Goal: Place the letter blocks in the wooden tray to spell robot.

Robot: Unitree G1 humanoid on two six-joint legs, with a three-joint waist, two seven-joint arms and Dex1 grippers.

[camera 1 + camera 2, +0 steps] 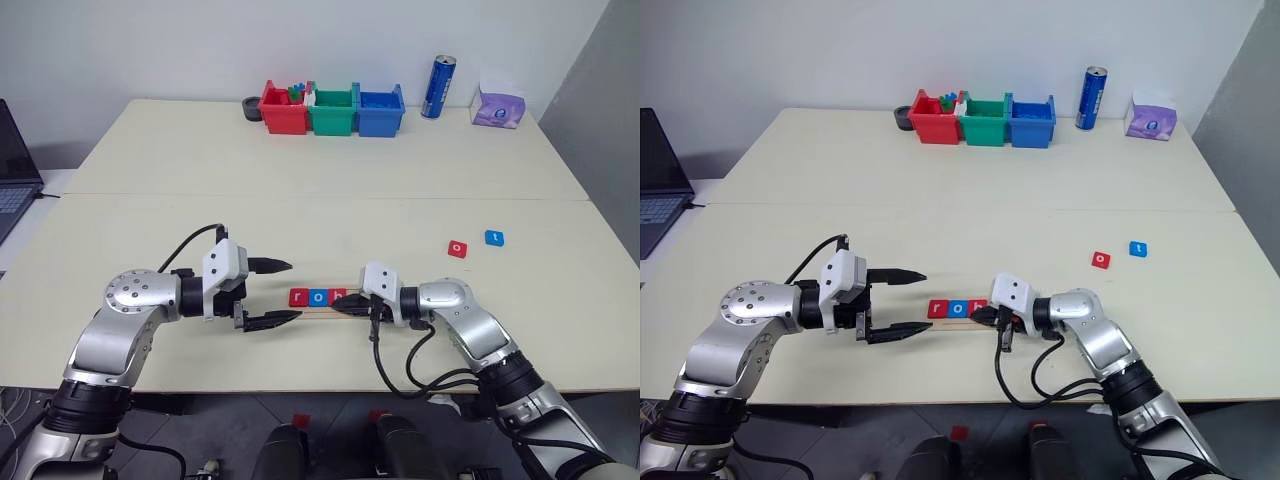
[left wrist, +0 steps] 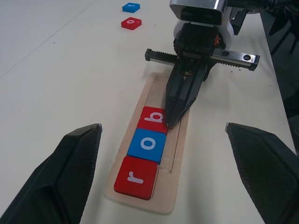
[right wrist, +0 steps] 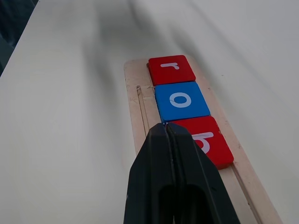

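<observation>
Left wrist view is showing the right tool (image 2: 167, 122), fingers pressed together, touching the red b block (image 2: 153, 120) in the wooden tray (image 2: 145, 91), while the head views are showing the left tool (image 1: 283, 292) hanging spread apart beside it.

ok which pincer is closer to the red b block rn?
Right. The right pincer, shut, has its tip at the edge of the red b block in the wooden tray. The left pincer is open, off the tray's r end.

The right gripper (image 2: 169, 119) lies over the wooden tray's (image 2: 154, 79) unfilled end, blocking it; bare table (image 1: 300, 215) surrounds.
</observation>
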